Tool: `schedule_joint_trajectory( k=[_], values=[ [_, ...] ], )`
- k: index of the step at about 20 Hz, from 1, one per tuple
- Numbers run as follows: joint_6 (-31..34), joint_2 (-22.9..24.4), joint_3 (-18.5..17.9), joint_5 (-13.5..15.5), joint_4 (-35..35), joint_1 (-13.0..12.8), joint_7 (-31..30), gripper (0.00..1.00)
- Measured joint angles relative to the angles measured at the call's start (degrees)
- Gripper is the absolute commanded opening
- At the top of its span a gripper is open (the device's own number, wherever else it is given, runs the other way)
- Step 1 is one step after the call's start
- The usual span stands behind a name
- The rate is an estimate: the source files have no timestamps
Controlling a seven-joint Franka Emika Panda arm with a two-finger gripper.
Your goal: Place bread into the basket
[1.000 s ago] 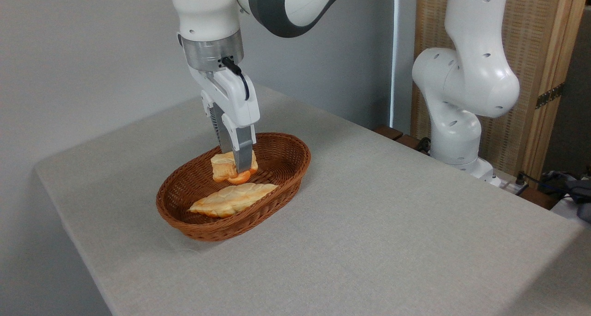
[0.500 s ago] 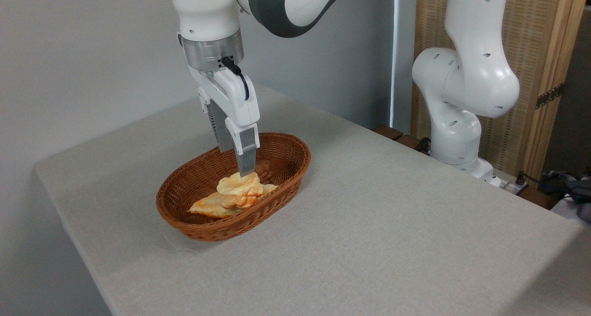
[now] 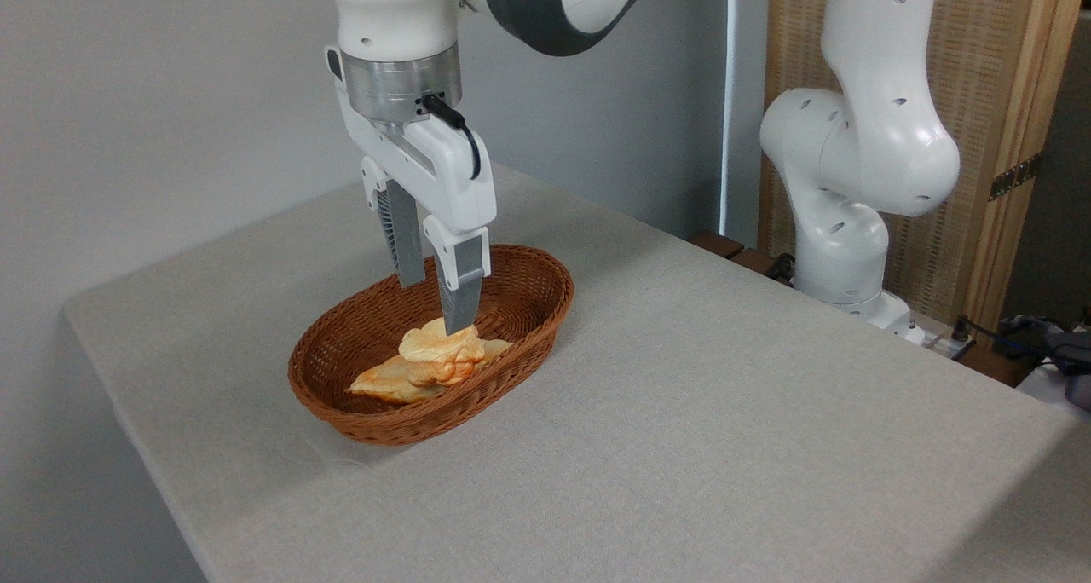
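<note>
A robot lab or test room made up as a plain stage: a white, grey-jointed robot arm (image 3: 852, 157) is bolted on its base at the far edge of a table covered in light grey cloth (image 3: 682, 412), with bare pale grey walls (image 3: 153, 97) behind. At the right stand a wooden-framed woven screen (image 3: 989, 72) and loose dark cables (image 3: 1023, 336) trailing by the base. The only props are an oval brown wicker basket (image 3: 528, 310) holding fake-looking glossy bread pieces (image 3: 439, 357)

Grey-cloth table (image 3: 682, 412) w/ wicker basket (image 3: 358, 412) sitting directly on it.
</note>
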State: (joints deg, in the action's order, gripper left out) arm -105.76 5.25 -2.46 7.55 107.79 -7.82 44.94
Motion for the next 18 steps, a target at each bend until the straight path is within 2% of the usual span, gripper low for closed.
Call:
schedule_joint_trajectory(
  k=[5, 10, 13, 18],
  values=[
    [0.02, 0.46, -4.24, 0.00, -0.50, 0.09, 0.41, 1.00],
    [0.04, 0.62, -4.76, -0.15, -0.50, 0.02, 0.50, 1.00],
    [0.04, 0.62, -4.72, -1.70, -0.50, -0.01, 0.50, 1.00],
    [0.05, 0.62, -4.73, -2.48, -0.50, -0.01, 0.50, 1.00]
  ],
)
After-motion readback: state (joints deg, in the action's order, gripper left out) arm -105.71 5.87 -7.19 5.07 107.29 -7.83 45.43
